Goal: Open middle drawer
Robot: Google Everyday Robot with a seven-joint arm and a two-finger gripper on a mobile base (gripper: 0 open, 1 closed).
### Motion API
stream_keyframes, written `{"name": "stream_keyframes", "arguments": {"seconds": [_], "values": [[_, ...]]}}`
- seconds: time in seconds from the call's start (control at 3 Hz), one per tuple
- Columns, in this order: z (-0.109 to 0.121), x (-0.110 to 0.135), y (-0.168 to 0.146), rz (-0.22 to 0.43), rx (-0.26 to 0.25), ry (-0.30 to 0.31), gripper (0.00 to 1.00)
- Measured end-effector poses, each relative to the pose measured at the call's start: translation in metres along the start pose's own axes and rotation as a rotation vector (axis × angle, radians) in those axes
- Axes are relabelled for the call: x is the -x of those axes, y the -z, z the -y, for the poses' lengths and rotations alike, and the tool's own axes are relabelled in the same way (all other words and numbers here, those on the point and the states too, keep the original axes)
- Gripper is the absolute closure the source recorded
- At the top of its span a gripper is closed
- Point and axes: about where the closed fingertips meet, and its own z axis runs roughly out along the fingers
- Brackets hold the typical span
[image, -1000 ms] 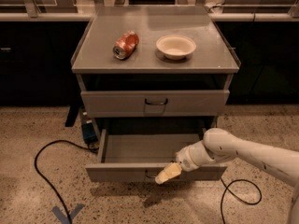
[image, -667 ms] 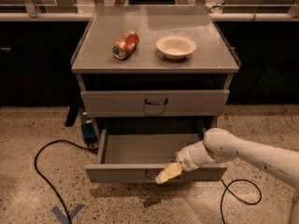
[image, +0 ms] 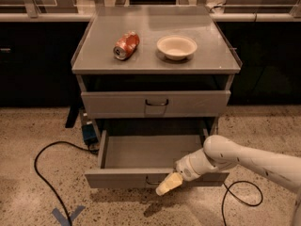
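Middle drawer [image: 123, 178] pulled out | jaws at its front, just beside centre handle [image: 152, 181] | grip: cannot tell

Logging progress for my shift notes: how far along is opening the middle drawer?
Done: the middle drawer is pulled well out, its inside showing; the drawer above is shut. In hand: the tool sits at the open drawer's front, by its handle. Left: likely just pulling the drawer a little further.
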Motion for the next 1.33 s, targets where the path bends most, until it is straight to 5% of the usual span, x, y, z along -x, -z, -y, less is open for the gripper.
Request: {"name": "stream_keyframes", "arguments": {"seconds": [1.33], "values": [[-0.038, -0.026, -0.012, 0.007, 0.078, 0.025, 0.0]]}}
